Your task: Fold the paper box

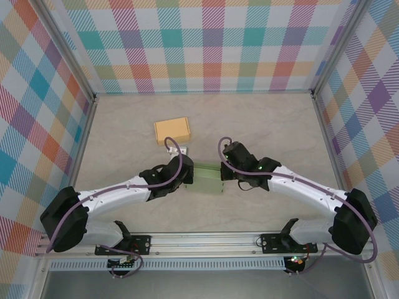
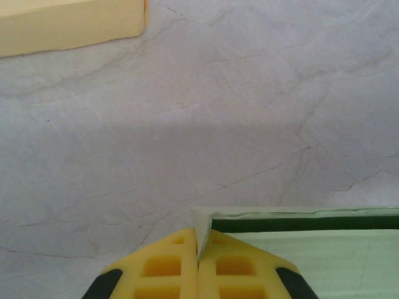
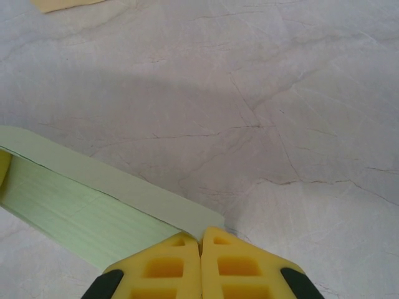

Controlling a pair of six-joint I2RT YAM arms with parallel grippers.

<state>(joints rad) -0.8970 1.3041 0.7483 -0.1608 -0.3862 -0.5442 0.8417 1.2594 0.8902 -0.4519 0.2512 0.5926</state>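
Note:
A pale green paper box [image 1: 209,179] lies between the two arms near the table's middle. My left gripper [image 1: 184,177] is at its left end and is shut on a corner flap of the green box [image 2: 299,246]; the thin flap edge stands pinched between the yellow fingers [image 2: 168,265]. At the box's right end my right gripper [image 1: 225,169] is shut on the corner of a green flap [image 3: 118,193], which runs off to the left from the yellow fingertips [image 3: 234,261].
A folded tan box [image 1: 172,130] sits behind the green one toward the back left, its corner seen again as the tan box [image 2: 68,25]. Plaid walls enclose the marbled tabletop [image 1: 280,124] on three sides.

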